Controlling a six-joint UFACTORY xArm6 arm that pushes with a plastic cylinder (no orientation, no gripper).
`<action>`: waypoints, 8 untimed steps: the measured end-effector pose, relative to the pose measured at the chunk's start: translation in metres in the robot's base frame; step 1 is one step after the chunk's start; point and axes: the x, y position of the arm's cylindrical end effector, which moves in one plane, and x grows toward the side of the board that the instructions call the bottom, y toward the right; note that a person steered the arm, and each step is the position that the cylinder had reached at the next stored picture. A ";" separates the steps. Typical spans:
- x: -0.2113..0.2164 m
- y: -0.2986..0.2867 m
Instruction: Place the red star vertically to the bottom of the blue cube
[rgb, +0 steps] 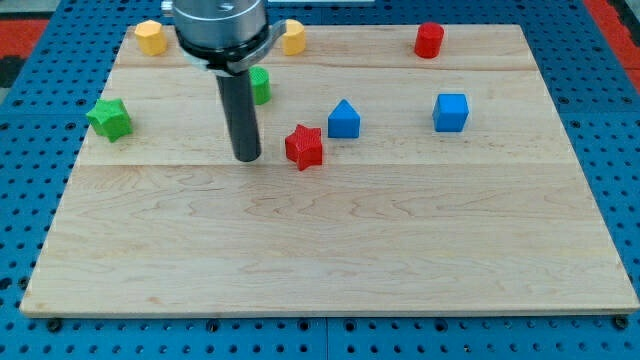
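Observation:
The red star (304, 146) lies on the wooden board (330, 250), left of centre. The blue cube (451, 112) sits at the view's right, higher up than the star. My tip (248, 157) rests on the board just left of the red star, a small gap apart from it. The rod rises to the arm's round head at the view's top.
A blue pointed block (343, 119) sits just up and right of the red star. A green star (110, 118) is at the left. A green block (260, 85) is partly hidden behind the rod. Two yellow blocks (150, 37) (292, 37) and a red cylinder (429, 40) line the top edge.

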 end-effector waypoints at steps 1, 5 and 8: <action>0.015 -0.046; -0.012 0.086; 0.046 0.181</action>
